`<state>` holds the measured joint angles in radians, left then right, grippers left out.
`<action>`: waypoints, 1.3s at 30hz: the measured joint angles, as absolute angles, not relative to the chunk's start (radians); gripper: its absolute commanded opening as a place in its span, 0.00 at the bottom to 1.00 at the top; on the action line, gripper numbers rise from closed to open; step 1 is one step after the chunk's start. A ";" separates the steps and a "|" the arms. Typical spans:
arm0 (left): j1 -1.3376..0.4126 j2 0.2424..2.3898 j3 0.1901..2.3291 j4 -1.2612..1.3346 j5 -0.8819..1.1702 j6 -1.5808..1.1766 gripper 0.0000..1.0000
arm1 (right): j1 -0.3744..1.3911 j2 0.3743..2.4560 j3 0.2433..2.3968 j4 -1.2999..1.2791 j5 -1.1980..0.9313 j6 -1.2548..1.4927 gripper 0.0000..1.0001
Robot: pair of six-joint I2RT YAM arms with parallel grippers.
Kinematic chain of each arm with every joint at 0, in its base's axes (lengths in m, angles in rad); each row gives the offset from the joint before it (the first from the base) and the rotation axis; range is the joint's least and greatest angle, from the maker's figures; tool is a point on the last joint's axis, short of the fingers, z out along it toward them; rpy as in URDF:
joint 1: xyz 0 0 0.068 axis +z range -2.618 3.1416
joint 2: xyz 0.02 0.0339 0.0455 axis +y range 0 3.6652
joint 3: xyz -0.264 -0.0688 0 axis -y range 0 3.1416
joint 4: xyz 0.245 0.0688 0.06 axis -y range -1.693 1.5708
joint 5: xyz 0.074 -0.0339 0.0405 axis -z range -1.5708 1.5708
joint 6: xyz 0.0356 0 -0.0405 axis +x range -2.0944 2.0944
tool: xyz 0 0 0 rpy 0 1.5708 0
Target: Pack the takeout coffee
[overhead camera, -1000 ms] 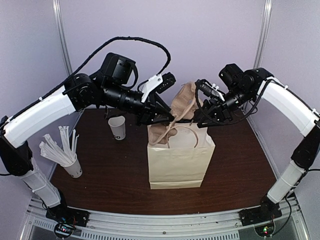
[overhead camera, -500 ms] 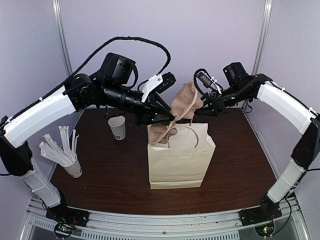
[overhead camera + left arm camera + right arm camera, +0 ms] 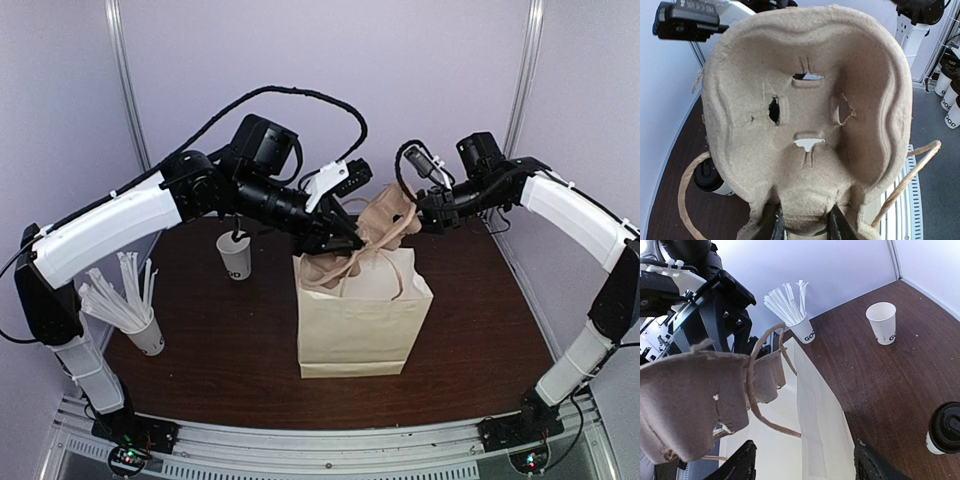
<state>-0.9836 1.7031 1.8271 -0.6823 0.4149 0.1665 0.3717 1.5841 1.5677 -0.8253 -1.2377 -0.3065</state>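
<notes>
On the dark table (image 3: 220,350), beyond the paper bag (image 3: 350,320) and hidden from the overhead camera, the takeout coffee (image 3: 946,429) is standing upright with its black lid on. Nothing is touching it. The right gripper (image 3: 805,466) is hovering above the bag's far rim with its fingers spread wide and nothing between them. In the right wrist view the coffee is sitting low at the picture's right edge, outside the finger on that side and well below it on the tabletop. The left gripper (image 3: 805,225) is clenching the narrow middle of the brown pulp carrier (image 3: 805,100), one finger on each side, and is holding the carrier tilted over the bag's open mouth. In the left wrist view the carrier is filling most of the picture. The coffee is peeking out past its lower left edge, down on the table and clear of the fingers. One twisted-paper handle (image 3: 905,177) of the bag is curving up beside the carrier. Farther along the table an open cup (image 3: 881,322) is standing on its own, and a straw cup (image 3: 804,331) is standing well apart from it, near the table's edge.
</notes>
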 measured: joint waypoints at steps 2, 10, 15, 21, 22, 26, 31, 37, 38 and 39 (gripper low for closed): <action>-0.984 1.714 1.835 -0.683 0.420 0.168 0.22 | 0.338 1.555 1.551 -0.807 -1.244 -0.288 0.67; -0.984 1.734 1.880 -0.692 0.432 0.179 0.22 | 0.221 1.468 1.490 -0.728 -1.290 -0.218 0.68; -0.984 1.739 1.893 -0.697 0.435 0.183 0.22 | 0.174 1.440 1.445 -0.690 -1.308 -0.181 0.68; -0.984 1.745 1.893 -0.709 0.461 0.182 0.22 | 0.155 1.411 1.407 -0.631 -1.320 -0.135 0.69; -0.984 1.745 1.895 -0.710 0.464 0.182 0.23 | 0.155 1.409 1.404 -0.624 -1.322 -0.128 0.69; -0.984 1.745 1.934 -0.738 0.460 0.188 0.23 | 0.154 1.408 1.385 -0.592 -1.329 -0.104 0.69; -0.984 1.737 1.994 -0.752 0.449 0.205 0.23 | 0.152 1.407 1.380 -0.580 -1.330 -0.097 0.69; -0.984 1.752 1.995 -0.773 0.471 0.204 0.22 | 0.150 1.405 1.380 -0.571 -1.331 -0.097 0.69; -0.984 1.759 1.995 -0.775 0.477 0.203 0.22 | 0.150 1.405 1.380 -0.571 -1.331 -0.097 0.69; -0.984 1.768 1.995 -0.776 0.484 0.202 0.22 | 0.150 1.405 1.380 -0.571 -1.331 -0.097 0.69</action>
<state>-0.9840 1.7676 1.9945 -0.7757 0.4839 0.2020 0.1497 1.4048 1.3804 -0.5713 -1.3308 -0.0975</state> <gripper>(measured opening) 0.267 0.694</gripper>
